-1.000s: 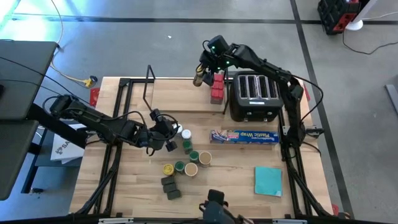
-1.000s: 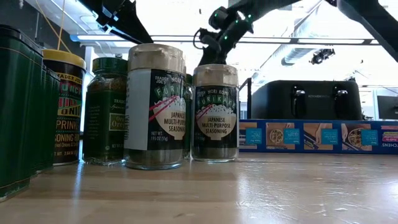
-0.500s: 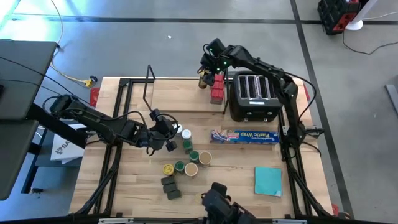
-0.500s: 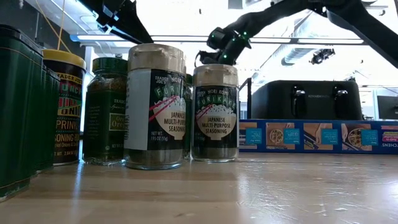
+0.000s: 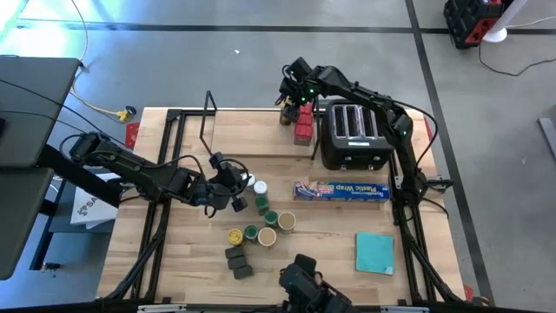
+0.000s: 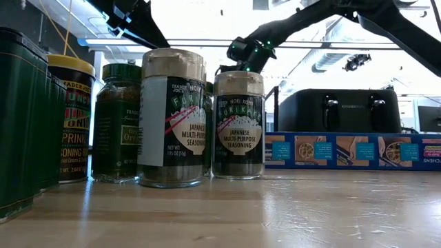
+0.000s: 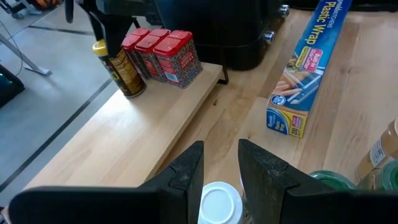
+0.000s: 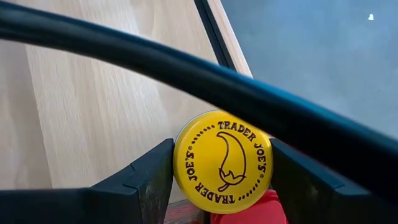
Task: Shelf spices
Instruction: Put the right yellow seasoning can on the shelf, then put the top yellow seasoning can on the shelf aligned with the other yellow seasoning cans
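Your right gripper (image 8: pixel 221 180) held the yellow-lidded jar (image 8: pixel 222 160) between its fingers at the far end of the shelf (image 5: pixel 243 130), just left of the red tins (image 5: pixel 303 124). Opening unevenly could have knocked it into them. Your left gripper (image 7: pixel 221 165) stood narrowly parted and empty, with a white-lidded jar (image 7: pixel 217 202) among the near spices below and beyond its fingers.

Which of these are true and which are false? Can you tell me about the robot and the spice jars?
1. The right gripper holds a yellow-lidded jar on the shelf. True.
2. Red tins stand on the shelf beside that jar. True.
3. The plastic wrap box lies on the shelf. False: it lies on the table, in front of the toaster.
4. The left gripper holds a red tin. False: it holds nothing.
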{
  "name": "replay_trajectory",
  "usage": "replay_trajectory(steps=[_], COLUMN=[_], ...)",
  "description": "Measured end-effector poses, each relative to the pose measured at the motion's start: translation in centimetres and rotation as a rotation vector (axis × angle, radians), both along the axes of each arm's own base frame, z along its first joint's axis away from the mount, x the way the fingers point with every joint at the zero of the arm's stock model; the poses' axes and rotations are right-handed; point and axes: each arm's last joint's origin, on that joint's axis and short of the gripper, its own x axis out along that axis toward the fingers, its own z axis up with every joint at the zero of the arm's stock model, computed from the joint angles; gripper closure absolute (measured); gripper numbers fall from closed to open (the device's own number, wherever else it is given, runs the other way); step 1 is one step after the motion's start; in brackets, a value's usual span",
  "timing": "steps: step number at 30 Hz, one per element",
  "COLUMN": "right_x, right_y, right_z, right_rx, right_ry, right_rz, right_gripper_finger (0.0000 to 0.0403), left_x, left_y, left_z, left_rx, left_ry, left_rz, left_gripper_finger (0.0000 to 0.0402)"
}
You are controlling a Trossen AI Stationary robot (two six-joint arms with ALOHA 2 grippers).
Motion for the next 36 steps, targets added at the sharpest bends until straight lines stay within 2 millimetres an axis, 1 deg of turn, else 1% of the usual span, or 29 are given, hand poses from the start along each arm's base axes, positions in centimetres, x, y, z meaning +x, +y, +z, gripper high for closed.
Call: replay_trajectory(steps=[5, 11, 14, 23, 27, 31, 34, 36], right_x=[0.1, 0.1, 0.1, 0.4, 0.8, 1.6, 2.1, 2.4], right_y=[0.0, 0.0, 0.0, 0.1, 0.5, 1.2, 2.1, 3.2], right_z=[0.0, 0.0, 0.0, 0.2, 0.4, 1.7, 3.6, 5.1], right_rx=[-0.012, -0.011, -0.008, -0.027, -0.045, -0.085, -0.112, -0.121], right_ry=[0.0, -0.005, -0.009, -0.027, -0.035, -0.073, -0.095, -0.104], right_rz=[0.016, 0.027, 0.03, 0.041, 0.069, 0.103, 0.132, 0.155], right_gripper_finger=[0.0165, 0.0129, 0.0117, 0.0114, 0.0114, 0.0114, 0.0114, 0.0114], left_x=[0.0, 0.0, 0.0, 0.0, 0.0, -0.1, -0.3, -0.8], left_y=[0.0, 0.0, 0.0, 0.0, 0.0, -0.1, -0.4, -0.6], left_z=[0.0, 0.0, 0.0, 0.0, 0.0, 0.0, -0.2, -0.3], left_rx=[0.001, 0.001, 0.001, 0.002, 0.002, -0.002, -0.003, -0.015], left_ry=[0.002, 0.003, 0.004, 0.005, 0.005, 0.003, 0.018, 0.034], left_rz=[0.0, 0.0, 0.0, 0.0, 0.0, -0.002, -0.01, -0.004], left_gripper_finger=[0.0307, 0.0307, 0.0307, 0.0307, 0.0307, 0.0307, 0.0307, 0.0307])
